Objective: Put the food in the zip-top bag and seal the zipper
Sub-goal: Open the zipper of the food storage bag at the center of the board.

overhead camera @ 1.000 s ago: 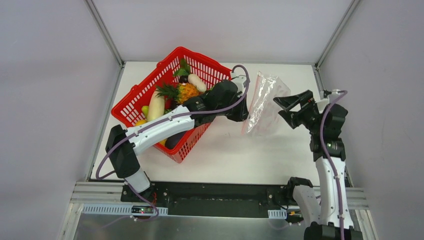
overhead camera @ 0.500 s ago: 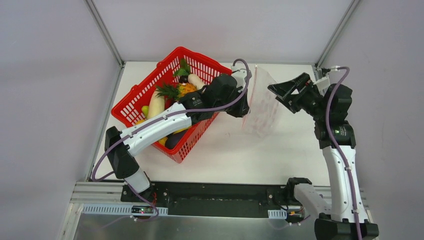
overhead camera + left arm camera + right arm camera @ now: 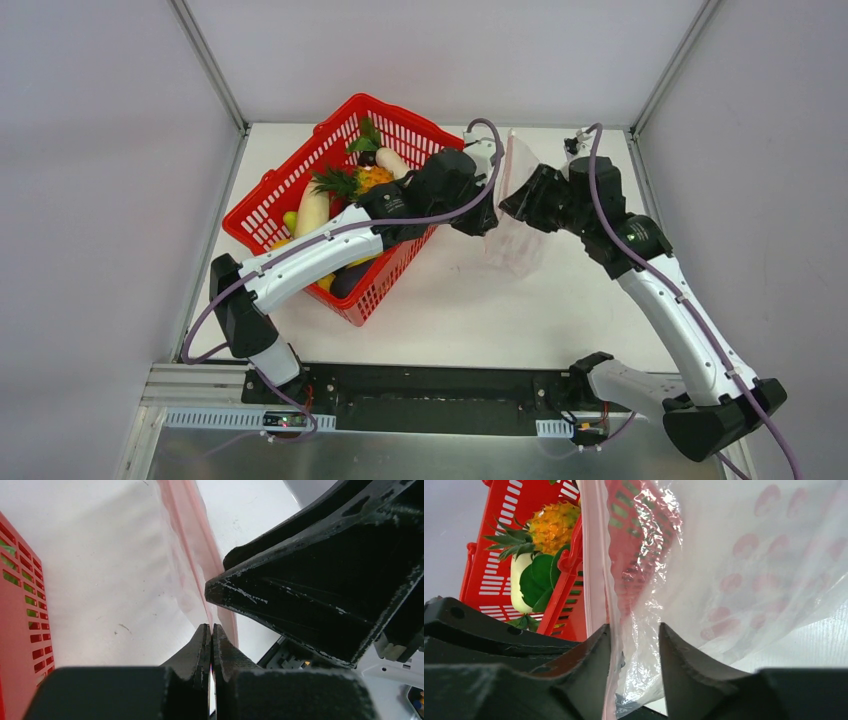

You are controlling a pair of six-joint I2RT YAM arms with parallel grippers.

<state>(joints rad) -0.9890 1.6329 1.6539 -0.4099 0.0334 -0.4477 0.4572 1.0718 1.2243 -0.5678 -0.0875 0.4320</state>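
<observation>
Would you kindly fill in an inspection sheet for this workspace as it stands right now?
Surface: white table, no spills seen.
Job's things: pineapple, radish and other toy food lie in the red basket. The clear bag is held up between the arms, with no food seen inside. Its pink zipper runs along the mouth.
Clutter: nothing seen.
Grippers: left gripper shut on the bag edge at the zipper; right gripper with jaws apart, bag film between them.
Cables: a purple cable runs along each arm and loops over the left wrist.
Surroundings: grey walls around the table.
</observation>
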